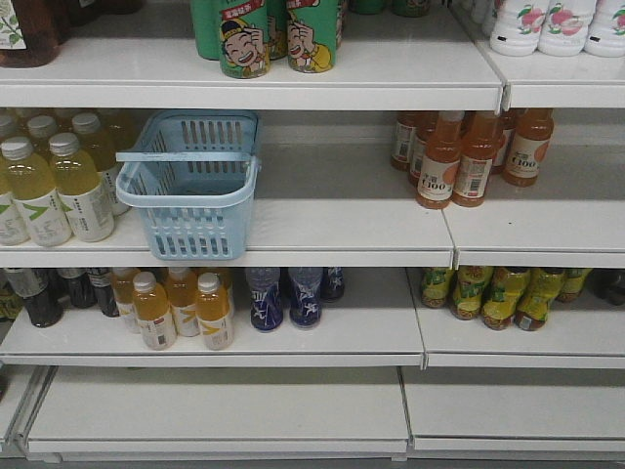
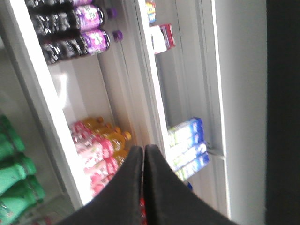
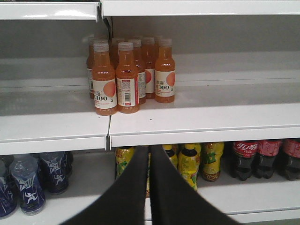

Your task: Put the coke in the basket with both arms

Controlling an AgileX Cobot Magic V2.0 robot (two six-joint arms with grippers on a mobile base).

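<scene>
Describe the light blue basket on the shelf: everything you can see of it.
The basket is a light blue, rectangular shopping basket that looks like plastic, with rows of vertical slots in its walls and a thicker rim. Its flat swing handle lies across the open top. It stands upright on the white middle shelf, its front near the shelf edge, turned slightly. What shows of the inside looks empty. Yellow drink bottles stand close on its left; whether they touch it cannot be told.

Both left pincer (image 2: 143,149) and right pincer (image 3: 149,149) are matte black, smooth and tapering.
</scene>
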